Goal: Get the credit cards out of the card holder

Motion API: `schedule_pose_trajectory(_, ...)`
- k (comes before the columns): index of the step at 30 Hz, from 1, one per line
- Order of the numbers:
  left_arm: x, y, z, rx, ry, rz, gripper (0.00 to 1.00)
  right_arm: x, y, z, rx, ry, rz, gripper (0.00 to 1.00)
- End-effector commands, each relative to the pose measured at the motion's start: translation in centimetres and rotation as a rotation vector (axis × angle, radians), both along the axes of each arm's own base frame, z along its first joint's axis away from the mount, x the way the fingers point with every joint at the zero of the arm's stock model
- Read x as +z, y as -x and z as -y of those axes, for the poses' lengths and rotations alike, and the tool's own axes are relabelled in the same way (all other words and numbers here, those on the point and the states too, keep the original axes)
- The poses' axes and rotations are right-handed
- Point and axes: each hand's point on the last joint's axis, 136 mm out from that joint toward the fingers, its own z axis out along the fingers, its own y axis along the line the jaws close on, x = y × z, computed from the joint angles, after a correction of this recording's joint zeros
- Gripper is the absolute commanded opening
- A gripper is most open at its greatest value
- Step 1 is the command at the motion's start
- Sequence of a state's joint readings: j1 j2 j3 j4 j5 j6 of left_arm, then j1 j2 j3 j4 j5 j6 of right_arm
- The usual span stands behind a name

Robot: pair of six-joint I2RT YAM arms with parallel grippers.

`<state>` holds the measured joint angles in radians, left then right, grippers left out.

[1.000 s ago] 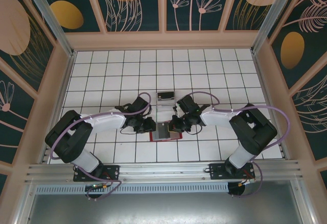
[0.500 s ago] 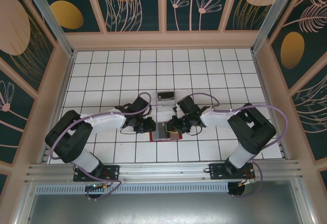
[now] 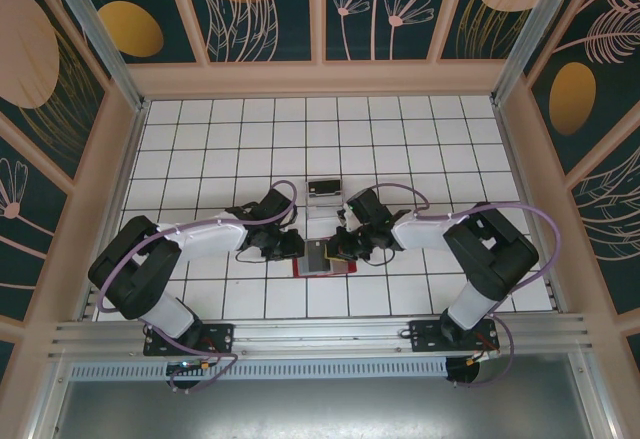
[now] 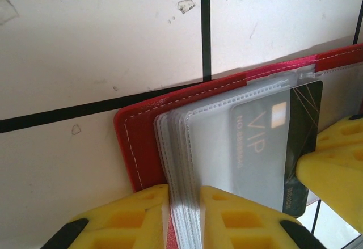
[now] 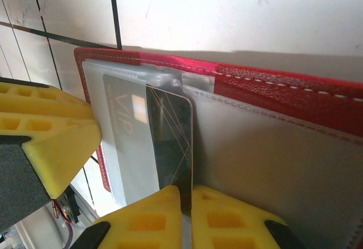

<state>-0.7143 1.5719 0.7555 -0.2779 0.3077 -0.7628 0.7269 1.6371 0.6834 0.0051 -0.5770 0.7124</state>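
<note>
Mid-extraction. Left fingers (image 4: 136, 218) clamp sleeves (image 4: 221, 141) of card holder (image 4: 139, 144); right fingers (image 5: 227, 220) pinch dark VIP card (image 5: 170, 147), partly out. Next: draw card straight out, holder anchored.

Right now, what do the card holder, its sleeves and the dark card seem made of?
Card holder: red leather or imitation, grained, pale stitching. Sleeves: clear flexible plastic, frosted, ribbed welded edges. Dark card: likely rigid plastic, glossy, reflecting light, thin gold lines.
</note>
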Motion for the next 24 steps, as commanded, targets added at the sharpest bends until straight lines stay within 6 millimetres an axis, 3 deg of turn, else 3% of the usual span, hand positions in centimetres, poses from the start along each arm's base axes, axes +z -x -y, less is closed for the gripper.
schedule_pose_trajectory(1,-0.4,0.1,-1.5,0.006,-0.083,0.007,0.22,-0.7,0.3,2.0,-0.022,0.072,0.002,0.09)
schedule_pose_trajectory(13,0.9,-0.9,-1.2,-0.009,-0.097,0.044,0.22,1.4,0.4,3.4,-0.027,0.074,0.059,0.06)
schedule_pose_trajectory(24,2.5,-2.0,-0.6,-0.004,-0.078,0.091,0.22,5.5,-0.7,3.7,-0.003,0.078,0.190,0.05)
